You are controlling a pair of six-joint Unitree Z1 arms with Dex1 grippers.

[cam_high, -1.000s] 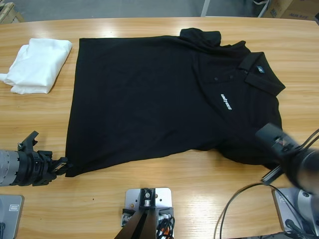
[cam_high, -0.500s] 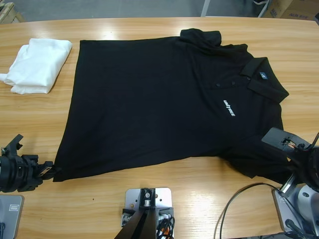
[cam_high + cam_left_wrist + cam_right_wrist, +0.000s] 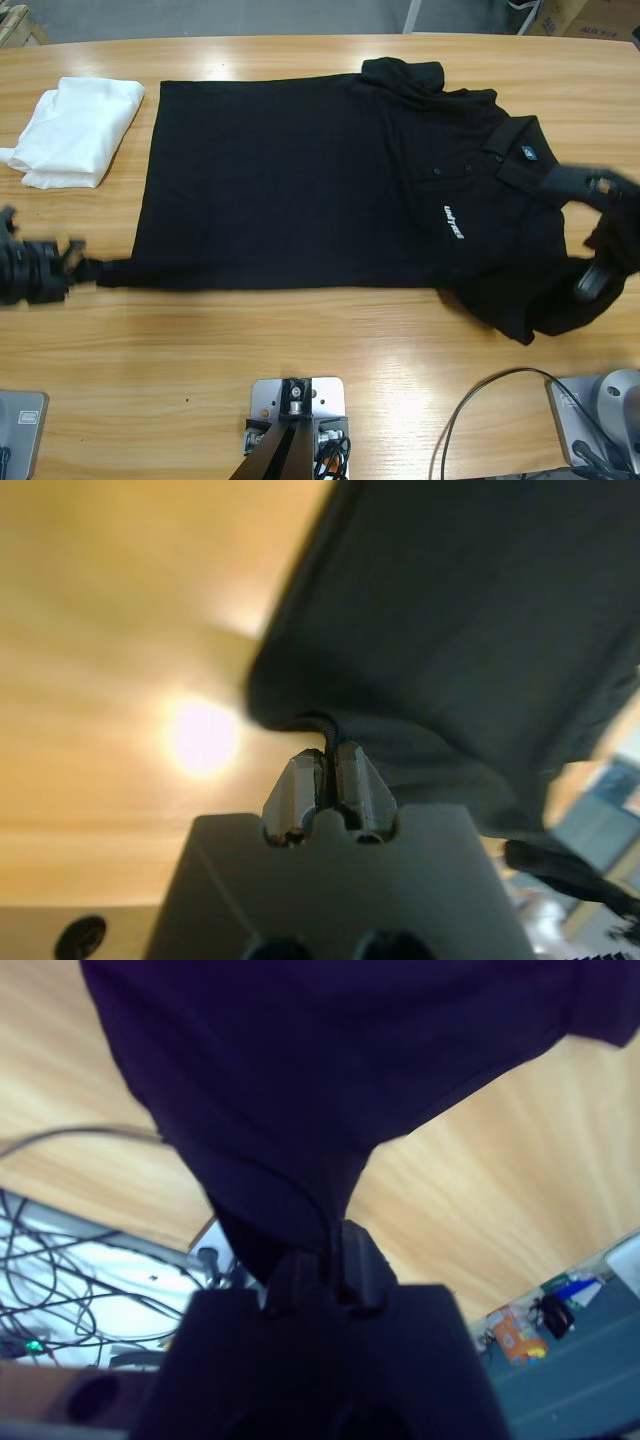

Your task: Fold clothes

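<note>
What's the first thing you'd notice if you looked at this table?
A big black polo shirt spread across the middle of the wooden table. The left end effector pinches its bottom corner at one end, and the right end effector grips cloth at the collar end. A folded white garment lies near a far corner.

You have the polo shirt [image 3: 330, 180] spread across the table [image 3: 330, 350], collar to the right, with the folded garment [image 3: 75, 130] beside its left edge.
</note>
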